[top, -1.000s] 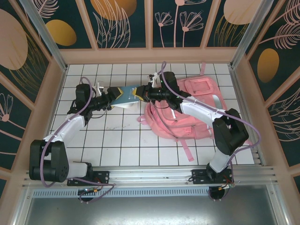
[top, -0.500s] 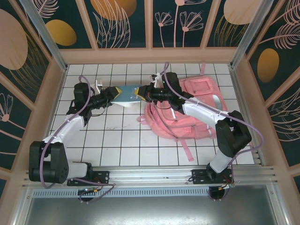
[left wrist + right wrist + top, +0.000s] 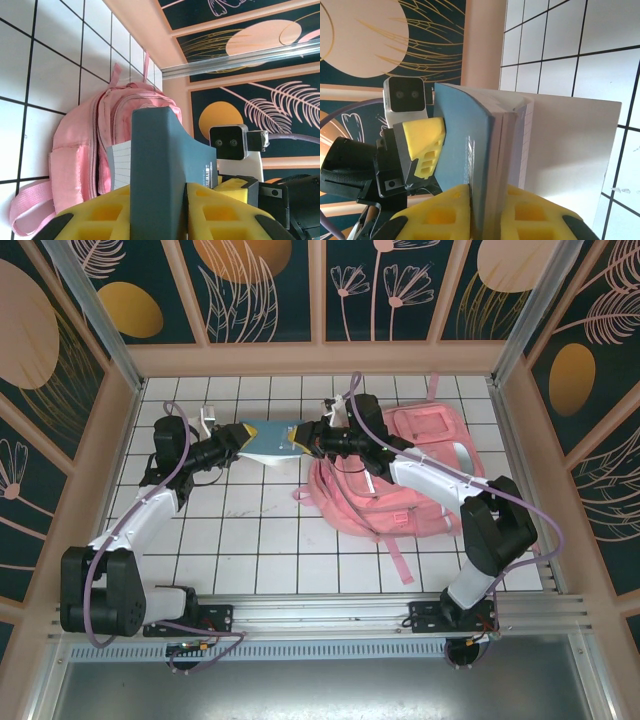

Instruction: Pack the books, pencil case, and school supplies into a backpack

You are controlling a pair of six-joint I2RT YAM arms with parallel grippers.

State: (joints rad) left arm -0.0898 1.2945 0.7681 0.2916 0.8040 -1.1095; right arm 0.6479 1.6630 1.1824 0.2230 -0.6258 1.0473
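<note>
My left pincer (image 3: pixel 236 443) is clamped narrow on the left end of the book (image 3: pixel 268 438). In its wrist view the yellow pads press both faces of the slate-blue cover, with lined pages showing at the edge. The book hangs between my two arms over the far part of the tabletop (image 3: pixel 250 530), just left of the backpack (image 3: pixel 410 465) and, as I judge it, lifted clear of the tiles. My right pincer (image 3: pixel 300 437) is closed just as narrow on the opposite end. From its wrist view a pale leaf or back cover splays away from the rest of the pages.

This looks to me like a pass or a shared carry. While both of us grip, neither arm should pull or twist against the other, or the thin cover will buckle. If one side is to let go, it should open only once the other's hold is sure, and whichever keeps the book should have that loose leaf inside its pads too. My right arm lies across the middle of the backpack, so I cannot tell where its mouth gapes, and that needs finding before I steer the book in.

The book's long axis runs left to right between the pincers, broad face turned mostly upward. Its right end points at the backpack's left flank.
</note>
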